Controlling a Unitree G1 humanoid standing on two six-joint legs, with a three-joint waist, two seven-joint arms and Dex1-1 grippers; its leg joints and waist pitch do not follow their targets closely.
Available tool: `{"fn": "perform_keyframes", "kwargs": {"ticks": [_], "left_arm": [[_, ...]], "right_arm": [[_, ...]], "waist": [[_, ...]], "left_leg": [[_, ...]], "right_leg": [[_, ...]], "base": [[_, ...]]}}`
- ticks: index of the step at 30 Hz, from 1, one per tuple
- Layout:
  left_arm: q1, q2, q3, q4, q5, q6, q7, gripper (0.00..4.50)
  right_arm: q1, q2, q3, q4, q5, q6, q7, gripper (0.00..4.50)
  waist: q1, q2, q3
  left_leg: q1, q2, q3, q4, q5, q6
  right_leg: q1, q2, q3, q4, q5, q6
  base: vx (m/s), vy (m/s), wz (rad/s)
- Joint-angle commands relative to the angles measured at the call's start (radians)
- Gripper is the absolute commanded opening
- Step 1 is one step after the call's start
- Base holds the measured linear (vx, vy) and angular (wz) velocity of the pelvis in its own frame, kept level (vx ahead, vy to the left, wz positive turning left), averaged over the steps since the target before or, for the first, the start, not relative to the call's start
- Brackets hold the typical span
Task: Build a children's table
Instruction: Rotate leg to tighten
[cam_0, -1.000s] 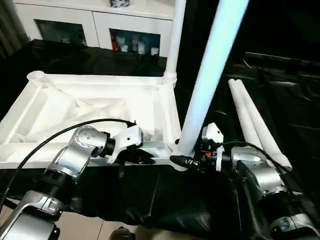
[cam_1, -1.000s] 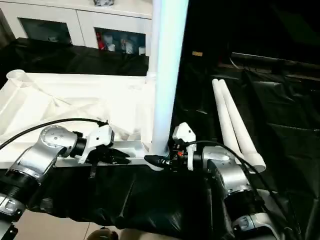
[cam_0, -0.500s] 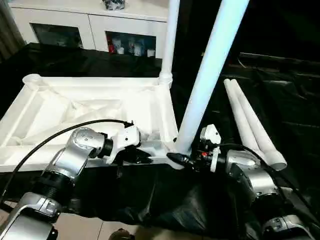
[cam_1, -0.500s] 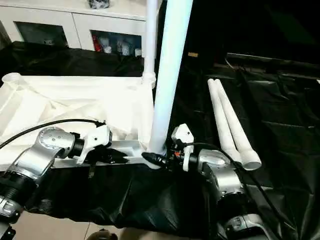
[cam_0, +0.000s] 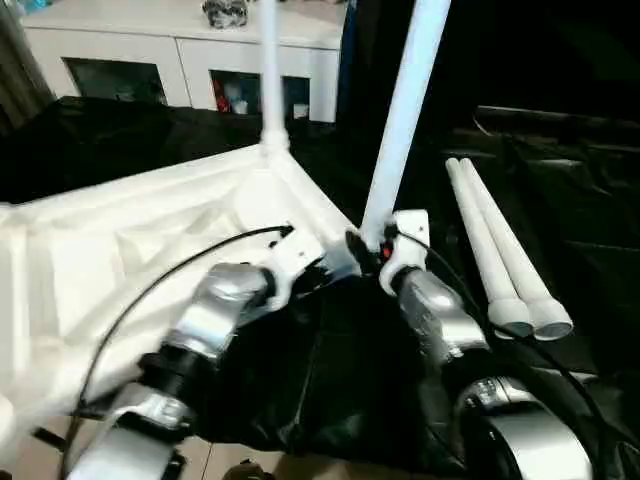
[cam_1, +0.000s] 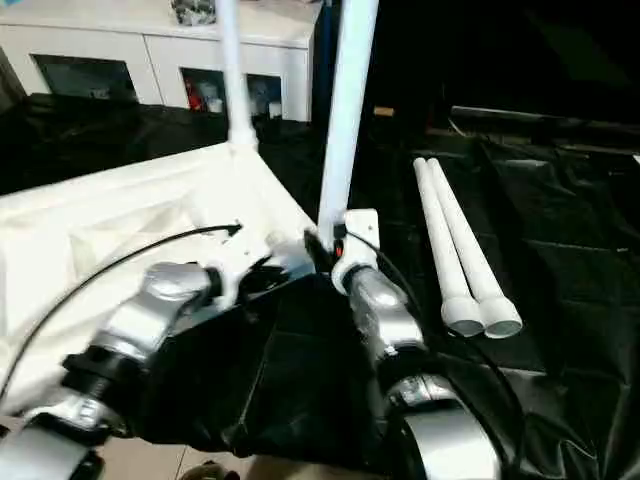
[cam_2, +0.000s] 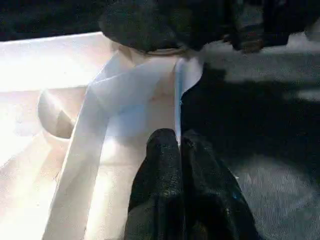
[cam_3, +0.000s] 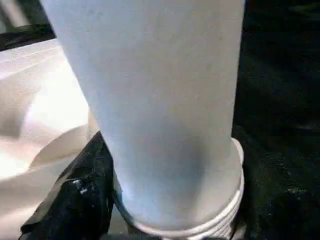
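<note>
White ribbed plastic tabletop (cam_0: 120, 260) lies upside down at 9 o'clock on black-draped surface (cam_1: 560, 260). Left gripper (cam_2: 178, 150) pinches its rim closed. Right gripper (cam_0: 362, 250) clamps a standing white tapered tube leg (cam_0: 400, 120) at the near corner. Second leg (cam_0: 270, 70) stands at the far corner; two spare legs (cam_1: 455, 250) lie at 3 o'clock.

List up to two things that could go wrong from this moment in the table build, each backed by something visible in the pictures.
1. The left tool pinches only the thin rim of the table top. The top sits tilted and could slip free.
2. The right tool is at the base of the near leg, where it meets the corner socket. If the leg is not fully seated, it could lean or pop out.
</note>
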Motion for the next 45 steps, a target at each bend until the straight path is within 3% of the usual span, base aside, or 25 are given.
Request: {"fn": "perform_keyframes", "kwargs": {"ticks": [1,5,6,7,11,15,19,24,33,40,45], "left_arm": [[-0.002,-0.054,-0.043,-0.083,-0.031,-0.042,-0.022,0.00],[0.006,-0.049,-0.053,-0.089,-0.020,-0.053,-0.020,0.00],[0.007,-0.045,-0.053,-0.089,-0.018,-0.056,-0.022,0.00],[0.007,-0.045,-0.053,-0.089,-0.018,-0.056,-0.022,0.00],[0.010,-0.026,-0.051,-0.089,-0.014,-0.072,-0.038,0.00],[0.017,0.002,-0.050,-0.087,-0.032,-0.107,-0.092,0.00],[0.029,0.047,-0.048,-0.083,-0.050,-0.155,-0.176,0.00],[0.036,0.095,-0.046,-0.087,-0.082,-0.177,-0.270,0.00],[0.035,0.190,-0.055,-0.072,-0.118,-0.236,-0.457,0.00],[0.033,0.239,-0.064,-0.059,-0.131,-0.256,-0.556,0.00],[0.023,0.260,-0.069,-0.031,-0.135,-0.279,-0.600,0.00]], "right_arm": [[0.016,0.036,-0.014,0.080,0.025,0.042,-0.027,2.84],[0.005,0.049,-0.023,0.111,0.010,-0.001,-0.029,2.84],[0.004,0.050,-0.027,0.114,0.011,-0.010,-0.023,3.19],[0.004,0.050,-0.027,0.114,0.011,-0.010,-0.023,3.19],[-0.002,0.046,-0.042,0.104,0.023,-0.048,0.034,3.59],[0.016,0.009,-0.011,0.040,0.009,-0.077,0.122,3.64],[0.061,-0.063,0.047,-0.032,-0.036,-0.110,0.285,3.64],[0.115,-0.150,0.101,-0.122,-0.042,-0.084,0.483,3.64],[0.239,-0.299,0.203,-0.351,-0.010,-0.011,0.828,3.64],[0.290,-0.361,0.266,-0.467,-0.001,0.026,0.959,3.64],[0.310,-0.379,0.281,-0.523,-0.001,0.061,1.003,3.10]], "waist": [[-0.003,0.002,-0.067],[-0.005,0.006,-0.063],[-0.005,0.005,-0.062],[-0.005,0.005,-0.063],[-0.007,0.009,-0.064],[-0.002,0.007,-0.069],[0.001,0.006,-0.068],[-0.001,0.006,-0.065],[0.008,0.002,-0.065],[0.011,0.003,-0.064],[0.015,0.002,-0.064]], "left_leg": [[0.009,0.043,-0.018,-0.071,-0.219,-0.004],[0.013,0.045,-0.019,-0.076,-0.272,-0.013],[0.013,0.045,-0.020,-0.078,-0.286,-0.016],[0.013,0.045,-0.020,-0.078,-0.286,-0.017],[0.012,0.046,-0.021,-0.079,-0.286,-0.013],[0.009,0.045,-0.016,-0.072,-0.218,0.008],[0.004,0.043,-0.014,-0.069,-0.195,0.028],[0.006,0.046,-0.015,-0.071,-0.224,0.032],[0.004,0.048,-0.014,-0.068,-0.200,0.056],[0.006,0.050,-0.014,-0.069,-0.205,0.058],[0.006,0.050,-0.014,-0.069,-0.208,0.053]], "right_leg": [[0.037,-0.097,0.056,-0.080,-0.139,-0.179],[0.032,-0.099,0.056,-0.088,-0.213,-0.166],[0.032,-0.100,0.056,-0.091,-0.234,-0.159],[0.032,-0.100,0.057,-0.091,-0.235,-0.157],[0.031,-0.098,0.057,-0.089,-0.210,-0.163],[0.034,-0.095,0.058,-0.080,-0.106,-0.180],[0.040,-0.095,0.055,-0.079,-0.079,-0.188],[0.040,-0.094,0.055,-0.085,-0.138,-0.187],[0.041,-0.092,0.053,-0.084,-0.139,-0.187],[0.037,-0.093,0.053,-0.086,-0.150,-0.199],[0.036,-0.094,0.053,-0.086,-0.163,-0.195]], "base": [[0.000,0.000,0.00],[0.000,0.000,0.00],[0.000,0.000,0.00],[0.000,0.000,0.00],[0.000,0.000,0.00],[0.000,0.000,0.00],[0.000,0.000,0.00],[0.000,0.000,0.00],[0.000,0.000,0.00],[0.000,0.000,0.00],[0.000,0.000,0.00]]}}
